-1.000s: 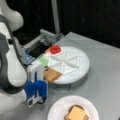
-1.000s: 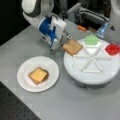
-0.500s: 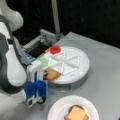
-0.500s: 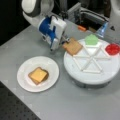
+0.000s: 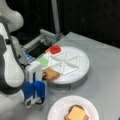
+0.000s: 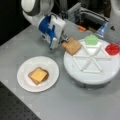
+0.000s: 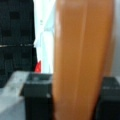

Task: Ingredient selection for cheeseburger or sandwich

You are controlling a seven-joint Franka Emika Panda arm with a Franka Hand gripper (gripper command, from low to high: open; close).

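Your end effector [image 6: 63, 43] is at the near rim of the white divided tray [image 6: 105, 75], pinching the edge of a brown toast [image 6: 72, 45] that lies in one wedge of that tray; the wrist view shows the toast [image 7: 80, 62] edge-on between the two dark fingers [image 7: 37, 100], filling most of the frame. In a front view the same toast [image 5: 51, 74] lies at the tray's [image 5: 80, 72] lower left, just beside the end effector [image 5: 44, 75]. On the paper plate [image 6: 26, 82] on the worktop [image 6: 62, 105], well apart from the tray, the sandwich is begun: a toast [image 6: 37, 76] with a yellow cheese [image 6: 39, 74] on top, also seen in a front view [image 5: 75, 113]. The green piece [image 6: 91, 39] and red disc [image 6: 113, 48] sit in their own wedges, untouched. Judge the toast as light, thin and stiff, probably smooth plastic, so it may twist or slip in a pinch at one edge; a hold across the flat faces, well in from the corner, looks the surer place.
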